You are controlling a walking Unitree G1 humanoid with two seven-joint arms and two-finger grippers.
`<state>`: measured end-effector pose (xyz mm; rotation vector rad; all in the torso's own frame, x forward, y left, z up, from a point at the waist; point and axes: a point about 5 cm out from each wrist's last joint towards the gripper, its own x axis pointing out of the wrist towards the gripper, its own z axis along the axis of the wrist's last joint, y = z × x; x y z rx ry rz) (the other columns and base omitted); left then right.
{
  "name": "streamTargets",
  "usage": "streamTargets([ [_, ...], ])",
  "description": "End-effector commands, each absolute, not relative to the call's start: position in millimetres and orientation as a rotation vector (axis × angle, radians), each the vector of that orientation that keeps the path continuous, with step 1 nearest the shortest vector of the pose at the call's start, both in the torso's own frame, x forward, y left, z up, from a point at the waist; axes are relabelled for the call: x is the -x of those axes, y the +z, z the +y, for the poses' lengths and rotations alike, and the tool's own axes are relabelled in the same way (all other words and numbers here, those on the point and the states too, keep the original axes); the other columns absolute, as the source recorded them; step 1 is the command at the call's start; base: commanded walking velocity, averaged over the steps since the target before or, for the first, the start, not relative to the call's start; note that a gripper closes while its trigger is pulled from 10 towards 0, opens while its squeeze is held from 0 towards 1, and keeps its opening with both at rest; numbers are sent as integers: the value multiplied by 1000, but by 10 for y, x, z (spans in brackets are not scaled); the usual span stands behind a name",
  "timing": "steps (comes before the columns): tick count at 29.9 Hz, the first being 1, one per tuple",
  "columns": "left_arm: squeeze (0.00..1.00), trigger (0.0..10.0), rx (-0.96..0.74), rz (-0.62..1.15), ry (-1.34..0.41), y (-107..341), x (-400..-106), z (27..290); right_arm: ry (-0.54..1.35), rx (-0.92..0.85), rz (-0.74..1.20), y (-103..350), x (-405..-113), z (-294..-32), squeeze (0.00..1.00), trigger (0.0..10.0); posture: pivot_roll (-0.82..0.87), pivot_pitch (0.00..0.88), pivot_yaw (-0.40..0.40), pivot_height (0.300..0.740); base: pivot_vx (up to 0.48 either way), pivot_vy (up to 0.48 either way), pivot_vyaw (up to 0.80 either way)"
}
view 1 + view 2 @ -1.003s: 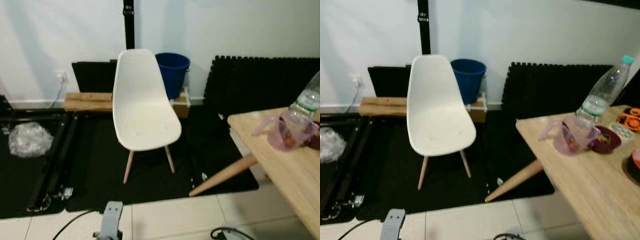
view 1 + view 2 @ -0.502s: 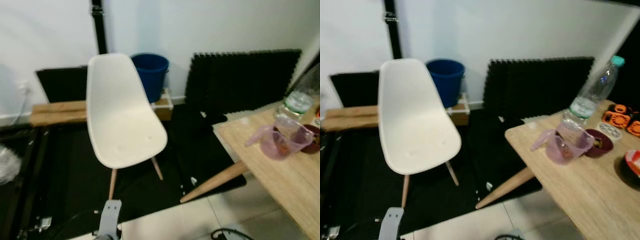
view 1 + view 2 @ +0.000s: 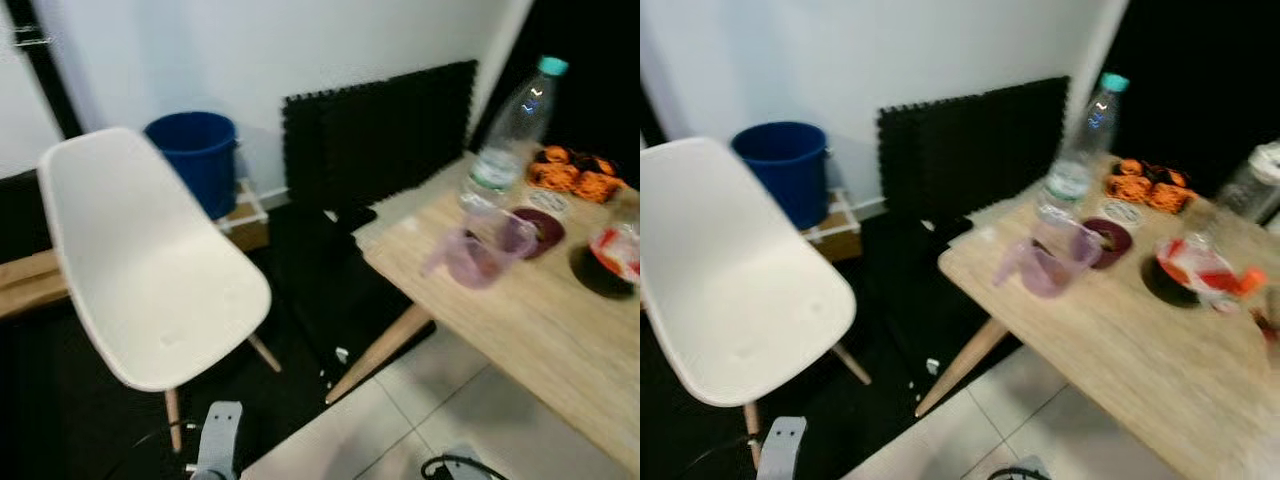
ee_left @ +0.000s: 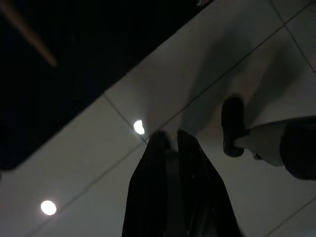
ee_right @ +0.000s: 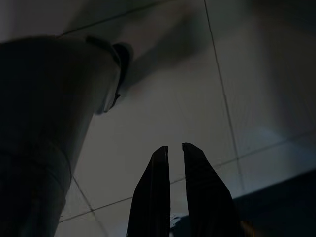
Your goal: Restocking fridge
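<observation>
Left gripper (image 4: 170, 143) hangs idle over tiled floor (image 4: 98, 158), fingers nearly together, nothing held. Right gripper (image 5: 172, 148) likewise points at floor, fingers narrow with a slim gap, empty.

Both arms are low beside the body; the wooden table (image 3: 1110, 350) lies ahead and to the robot's right, so the right arm is judged nearer.

On the table: clear water bottle (image 3: 1080, 140) upright at the far edge, purple pitcher (image 3: 1045, 265) just in front of it, dark bowl (image 3: 1108, 238) beside the pitcher, orange items (image 3: 1145, 182) further back, a red-and-white package (image 3: 1195, 268) on a dark plate.

White chair (image 3: 150, 280) to the left, blue bucket (image 3: 195, 155) behind it by the wall.

No fridge is seen. Head views are motion-blurred; the package label and orange items cannot be identified. The table's right end is cut off.
</observation>
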<state>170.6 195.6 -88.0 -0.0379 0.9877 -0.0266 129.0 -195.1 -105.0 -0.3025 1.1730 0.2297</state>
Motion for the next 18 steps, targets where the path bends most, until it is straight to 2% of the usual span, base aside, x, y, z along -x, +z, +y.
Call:
streamTargets([
  [1, 0, 10000, 55, 974, -7, -886, -1694, 1933, 218, 309, 1179, -1044, -1292, -1997, 0, 10000, 90, 1, -61, 740, 0, 0, -763],
  [7, 0, 10000, 49, 907, 20, -852, -1741, 1940, 225, 318, 1182, -1041, -1298, -2003, 0, 10000, 101, 0, -64, 740, 0, 0, -766],
  [10, 0, 10000, -10, 872, 13, -825, -1778, 1951, 227, 322, 1180, -1039, -1304, -2005, 0, 10000, 104, 0, -65, 740, 0, 0, -767],
  [12, 0, 10000, -13, 837, 27, -762, -1875, 2034, 228, 323, 1179, -1038, -1306, -2007, 0, 10000, 107, 0, -67, 740, 0, 0, -763],
  [15, 0, 10000, -20, 696, 107, -442, -2269, 2408, 231, 326, 1178, -1036, -1308, -2010, 0, 10000, 110, 0, -70, 740, 0, 0, -767],
  [18, 0, 10000, -10, 625, 139, -305, -2399, 2523, 233, 329, 1178, -1035, -1308, -2014, 0, 10000, 111, 0, -72, 740, 0, 0, -765],
])
